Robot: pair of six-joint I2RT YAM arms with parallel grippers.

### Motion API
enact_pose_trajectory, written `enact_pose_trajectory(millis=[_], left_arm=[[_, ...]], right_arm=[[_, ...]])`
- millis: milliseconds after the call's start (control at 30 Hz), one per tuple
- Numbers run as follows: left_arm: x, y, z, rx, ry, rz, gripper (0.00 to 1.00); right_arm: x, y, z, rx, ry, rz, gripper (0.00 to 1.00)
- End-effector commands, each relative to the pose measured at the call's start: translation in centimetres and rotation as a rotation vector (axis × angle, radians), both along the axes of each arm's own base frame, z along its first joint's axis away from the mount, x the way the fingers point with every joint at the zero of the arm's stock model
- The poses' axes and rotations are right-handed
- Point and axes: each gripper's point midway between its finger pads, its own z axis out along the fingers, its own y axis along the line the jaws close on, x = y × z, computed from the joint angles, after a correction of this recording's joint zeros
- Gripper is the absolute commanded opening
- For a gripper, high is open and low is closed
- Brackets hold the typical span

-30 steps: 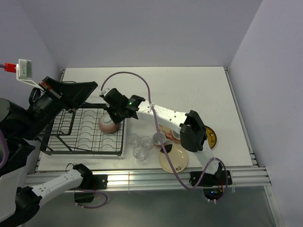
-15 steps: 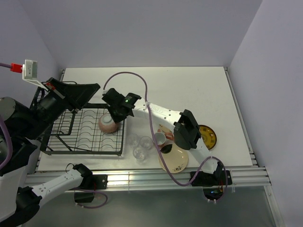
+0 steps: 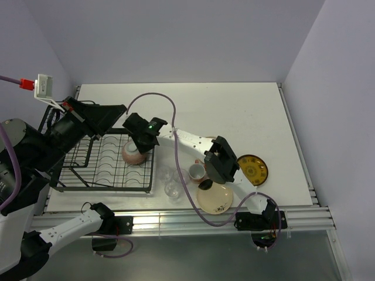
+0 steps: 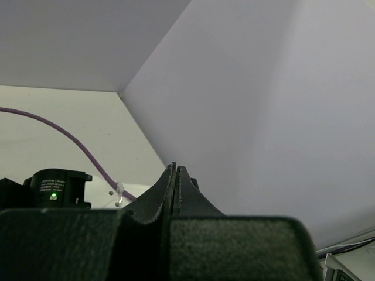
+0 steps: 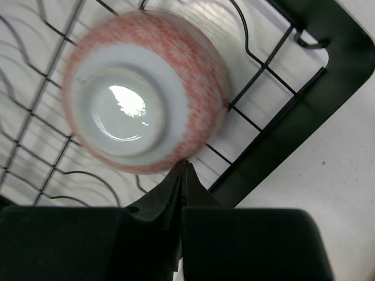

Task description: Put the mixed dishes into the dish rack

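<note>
My right hand (image 5: 182, 168), its two black fingers pressed together on nothing, points at a pale pink patterned ceramic bowl (image 5: 146, 88). The bowl sits upside down, white foot ring up, on the flat grid of the large black wire dish rack (image 5: 328, 111). In the wrist view the fingertips lie right at the bowl's side; whether they touch it I cannot tell. Seen from above, the bowl rests near the rack's right edge, towards the far end. My right arm stretches across the white worktop (image 3: 234, 111) to reach it, with a purple cable (image 3: 170, 102) looping over the arm.

My left hand (image 4: 176, 172) is raised by the rack's far left side. Its fingers are closed flat against each other, empty, and aimed at the pale lilac wall (image 4: 263, 117).

On the worktop just right of the rack, three small clear glasses (image 3: 173, 189) stand in a tight cluster. A pink mug (image 3: 197, 171) stands upright just beside them. A cream floral plate (image 3: 215, 199) lies near the worktop's near edge. A yellow-and-dark ornate plate (image 3: 252, 169) lies to its right and a little farther back, just beside my elbow.
</note>
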Motion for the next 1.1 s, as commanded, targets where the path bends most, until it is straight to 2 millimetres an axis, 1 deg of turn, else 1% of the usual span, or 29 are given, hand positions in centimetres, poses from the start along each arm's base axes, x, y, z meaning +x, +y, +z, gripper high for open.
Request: enact_pose_trajectory(millis=[0, 33, 67, 100, 133, 167, 200, 233, 267, 300, 367, 400, 467, 500, 567, 600, 633, 667, 700, 733, 767, 800, 833, 867, 967, 1067], left_arm=[[-0.6, 0.3, 1.2, -0.024, -0.024, -0.006, 0.0], [-0.6, 0.5, 1.4, -0.026, -0.026, 0.001, 0.0], [-0.7, 0.6, 1.4, -0.024, -0.025, 0.003, 0.0], [-0.7, 0.7, 1.3, -0.021, -0.018, 0.007, 0.0], [-0.6, 0.7, 1.2, -0.018, -0.013, 0.009, 0.0], [-0.7, 0.7, 1.2, -0.017, -0.012, 0.01, 0.0], [-0.7, 0.7, 1.1, -0.017, -0.004, 0.011, 0.0], [-0.6, 0.7, 1.0, -0.016, -0.001, 0.011, 0.0], [-0.7, 0.6, 1.0, -0.019, 0.005, 0.007, 0.0], [-0.5, 0.5, 0.9, -0.016, 0.011, 0.004, 0.0], [-0.3, 0.2, 0.8, -0.007, 0.018, 0.0, 0.0], [-0.2, 0.1, 1.0, -0.007, 0.016, -0.003, 0.0], [-0.1, -0.2, 1.3, -0.009, 0.011, -0.011, 0.0], [0.1, -0.5, 1.1, -0.005, 0.017, -0.017, 0.0], [0.2, -0.8, 1.4, -0.021, 0.011, -0.028, 0.0], [0.4, -1.1, 1.0, -0.019, 0.019, -0.035, 0.0], [0.4, -1.4, 1.0, -0.024, 0.02, -0.049, 0.0], [0.5, -1.6, 1.1, -0.031, 0.019, -0.055, 0.0], [0.5, -1.7, 1.0, -0.032, 0.019, -0.058, 0.0], [0.4, -1.8, 1.1, -0.033, 0.02, -0.063, 0.0], [0.5, -1.7, 1.0, -0.031, 0.021, -0.058, 0.0], [0.5, -1.7, 0.9, -0.033, 0.022, -0.055, 0.0], [0.4, -1.6, 0.9, -0.032, 0.019, -0.058, 0.0], [0.5, -1.6, 0.8, -0.031, 0.021, -0.057, 0.0], [0.6, -1.8, 0.1, -0.021, 0.034, -0.058, 0.0], [0.5, -1.8, 0.0, -0.028, 0.035, -0.062, 0.0]], right_arm=[[0.3, 1.3, -0.5, 0.019, 0.005, 0.007, 0.0], [0.3, 1.9, -0.5, 0.036, 0.009, 0.02, 0.0], [-0.1, 2.6, -0.7, 0.048, 0.015, 0.039, 0.0], [-0.5, 4.0, -0.8, 0.085, 0.031, 0.077, 0.0], [-0.3, 5.4, -0.3, 0.13, 0.018, 0.1, 0.0], [-1.0, 6.7, 0.1, 0.167, 0.015, 0.136, 0.0], [-1.4, 8.2, 0.8, 0.219, 0.009, 0.196, 0.0], [-1.2, 10.2, 2.3, 0.303, -0.034, 0.23, 0.0], [-1.6, 11.3, 3.1, 0.353, -0.037, 0.247, 0.0], [-1.9, 12.9, 4.8, 0.453, -0.032, 0.284, 0.0], [-2.1, 14.0, 6.4, 0.532, -0.016, 0.298, 0.0], [-2.2, 14.5, 7.7, 0.575, -0.021, 0.308, 0.0], [-2.4, 14.6, 8.9, 0.59, -0.06, 0.328, 0.0], [-2.3, 14.1, 9.9, 0.613, -0.084, 0.327, 0.0], [-2.1, 13.5, 10.4, 0.644, -0.072, 0.333, 0.0], [-1.7, 12.9, 10.9, 0.646, -0.075, 0.304, 0.0], [-0.4, 11.7, 10.3, 0.606, -0.076, 0.252, 0.0], [1.2, 10.7, 9.9, 0.554, -0.115, 0.178, 0.0], [2.0, 9.9, 9.8, 0.519, -0.128, 0.15, 0.0], [2.7, 8.4, 8.6, 0.462, -0.119, 0.115, 0.0], [3.3, 7.7, 8.1, 0.433, -0.125, 0.095, 0.0], [3.4, 6.6, 6.9, 0.395, -0.121, 0.083, 0.0], [3.9, 5.8, 6.4, 0.376, -0.12, 0.064, 0.0], [4.0, 4.9, 5.4, 0.347, -0.112, 0.045, 0.0], [4.2, 4.0, 4.0, 0.308, -0.109, 0.03, 0.0], [4.4, 4.1, 2.8, 0.283, -0.105, 0.033, 0.0]])
